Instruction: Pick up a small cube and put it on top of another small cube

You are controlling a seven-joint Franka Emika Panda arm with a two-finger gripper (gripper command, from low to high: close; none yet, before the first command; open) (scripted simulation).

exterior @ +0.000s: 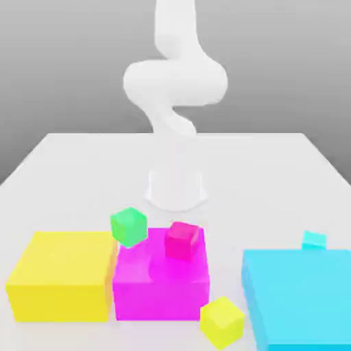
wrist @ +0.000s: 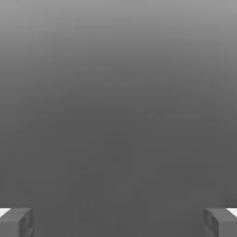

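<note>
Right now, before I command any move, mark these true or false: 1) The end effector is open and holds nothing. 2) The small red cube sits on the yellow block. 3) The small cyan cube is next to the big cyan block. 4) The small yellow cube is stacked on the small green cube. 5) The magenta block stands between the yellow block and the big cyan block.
1) True: the end effector has its fingers wide apart with nothing between them.
2) False: the small red cube sits on the magenta block, not the yellow block.
3) True: the small cyan cube is right behind the big cyan block.
4) False: the small yellow cube lies apart from the small green cube.
5) True.
</note>
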